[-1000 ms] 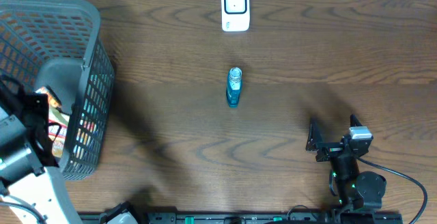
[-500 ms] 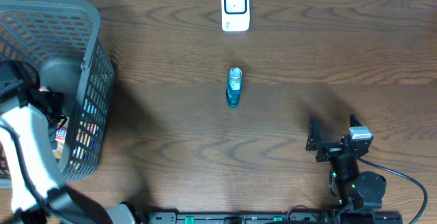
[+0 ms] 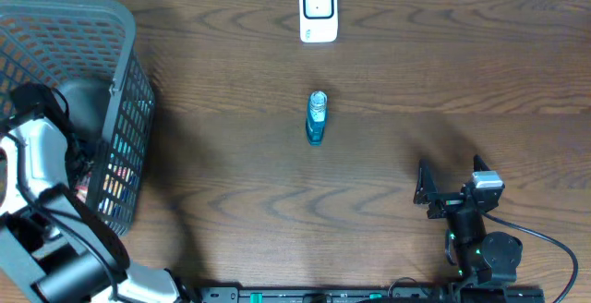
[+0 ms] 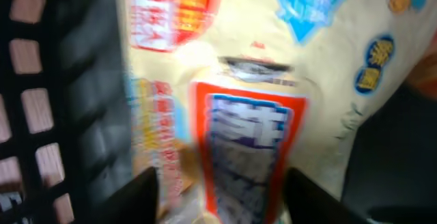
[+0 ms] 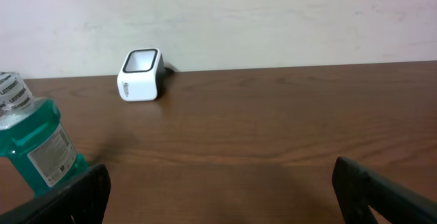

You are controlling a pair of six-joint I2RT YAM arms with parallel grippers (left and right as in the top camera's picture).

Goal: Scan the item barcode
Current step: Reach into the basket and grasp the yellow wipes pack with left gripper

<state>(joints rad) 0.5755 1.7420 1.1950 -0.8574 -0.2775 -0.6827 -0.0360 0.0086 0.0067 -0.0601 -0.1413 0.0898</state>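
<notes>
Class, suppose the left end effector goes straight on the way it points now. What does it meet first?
The cream printed plastic snack packet in the grey mesh basket, directly ahead of the left end effector; depth is blurred.

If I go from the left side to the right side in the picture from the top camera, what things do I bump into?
Grey basket → blue mouthwash bottle → right gripper.

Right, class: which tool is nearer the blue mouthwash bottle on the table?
Right. The right tool is open, nearer the robot and to the bottle's right; the left tool is farther off, inside the basket over a snack packet.
</notes>
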